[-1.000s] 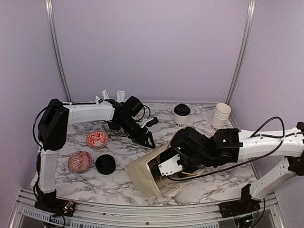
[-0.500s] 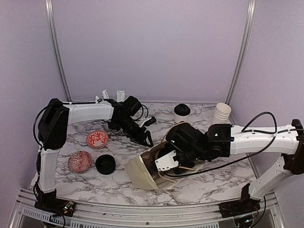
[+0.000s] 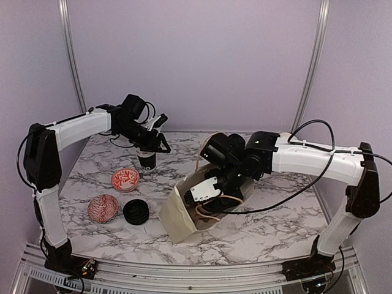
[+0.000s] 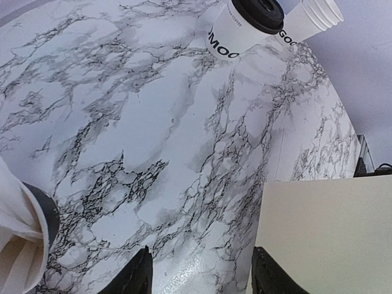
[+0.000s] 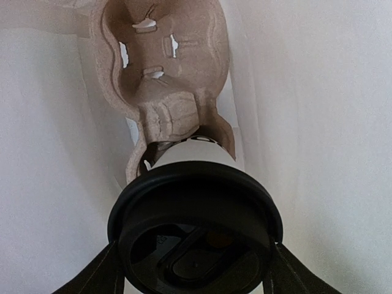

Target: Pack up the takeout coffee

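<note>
**While one lidded coffee cup [image 5: 196,226] hangs in the paper bag [image 3: 174,217], a second lidded cup [image 4: 242,27] stands outside**

Red-patterned bowls [image 3: 125,179] and a loose black lid [image 3: 136,212] lie at left. Left gripper [image 4: 205,278]: fingers apart, empty, above the marble table [image 4: 153,122]. Right gripper [image 5: 196,269]: clamped on the lidded coffee cup, over a pulp carrier [image 5: 165,73]. The second lidded cup stands just beside stacked cups [image 4: 312,15].

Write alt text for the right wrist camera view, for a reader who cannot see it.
A white takeout coffee cup with a black lid is held between the fingers of the right end effector, viewed from the lid end. Beyond it lies a brown pulp cup carrier with an empty pocket, all inside a pale paper bag.
</note>
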Controlling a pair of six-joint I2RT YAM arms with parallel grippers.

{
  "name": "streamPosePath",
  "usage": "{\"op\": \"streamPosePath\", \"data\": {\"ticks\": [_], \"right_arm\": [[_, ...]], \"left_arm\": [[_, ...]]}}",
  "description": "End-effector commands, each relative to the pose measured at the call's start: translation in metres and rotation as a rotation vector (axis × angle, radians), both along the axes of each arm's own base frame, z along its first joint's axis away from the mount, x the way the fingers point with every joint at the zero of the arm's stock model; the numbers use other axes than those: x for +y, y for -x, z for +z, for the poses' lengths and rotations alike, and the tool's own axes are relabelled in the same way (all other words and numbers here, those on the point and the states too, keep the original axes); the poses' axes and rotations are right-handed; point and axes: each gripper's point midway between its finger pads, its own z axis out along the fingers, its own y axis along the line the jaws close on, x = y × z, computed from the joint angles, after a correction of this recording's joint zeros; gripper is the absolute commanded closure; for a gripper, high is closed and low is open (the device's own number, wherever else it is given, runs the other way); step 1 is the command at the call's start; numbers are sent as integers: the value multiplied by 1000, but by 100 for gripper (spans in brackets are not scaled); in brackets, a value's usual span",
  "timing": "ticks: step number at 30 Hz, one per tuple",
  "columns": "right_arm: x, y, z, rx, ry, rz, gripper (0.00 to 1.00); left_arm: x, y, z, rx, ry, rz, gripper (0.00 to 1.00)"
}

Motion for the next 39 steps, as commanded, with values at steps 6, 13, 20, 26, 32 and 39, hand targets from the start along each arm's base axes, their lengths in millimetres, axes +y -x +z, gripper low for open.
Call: {"op": "streamPosePath", "data": {"ticks": [6, 13, 20, 26, 32, 39], "right_arm": [[-25, 38, -12, 295, 150, 76, 56], [-29, 48, -23, 385, 194, 82, 56], [-34, 46, -50, 419, 225, 62, 56], [-37, 39, -70, 414, 277, 8, 55], [-35, 39, -70, 461, 325, -84, 54], [-33, 55, -61, 528, 307, -78, 54]], "left_arm": [[11, -1, 25, -34, 20, 3, 44], [9, -1, 20, -17, 25, -1, 44], [8, -1, 16, -7, 24, -3, 44], [8, 0, 15, -1, 26, -2, 44], [6, 1, 13, 12, 36, -2, 44], [4, 2, 14, 17, 47, -10, 44]]}}
